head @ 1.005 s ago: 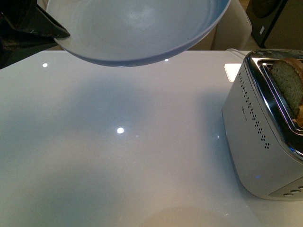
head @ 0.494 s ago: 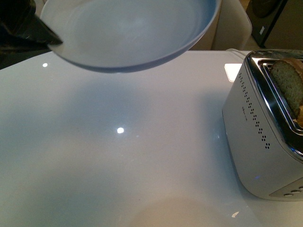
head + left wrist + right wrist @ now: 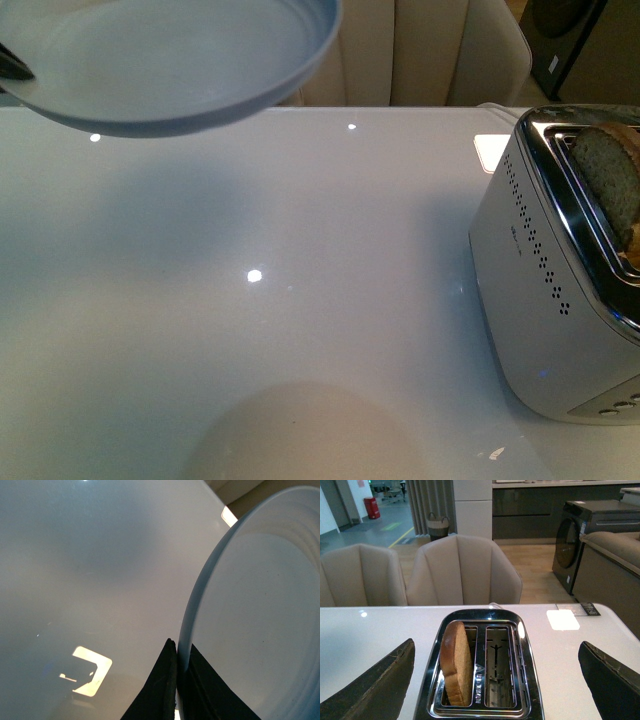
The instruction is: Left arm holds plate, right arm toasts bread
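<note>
While left jaws clamp plate [image 3: 260,605] rim, right jaws apart, clear of bread [image 3: 456,662].

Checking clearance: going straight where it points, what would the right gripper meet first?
The right gripper would likely meet the toaster, at the empty slot beside the bread; depth unclear.
</note>
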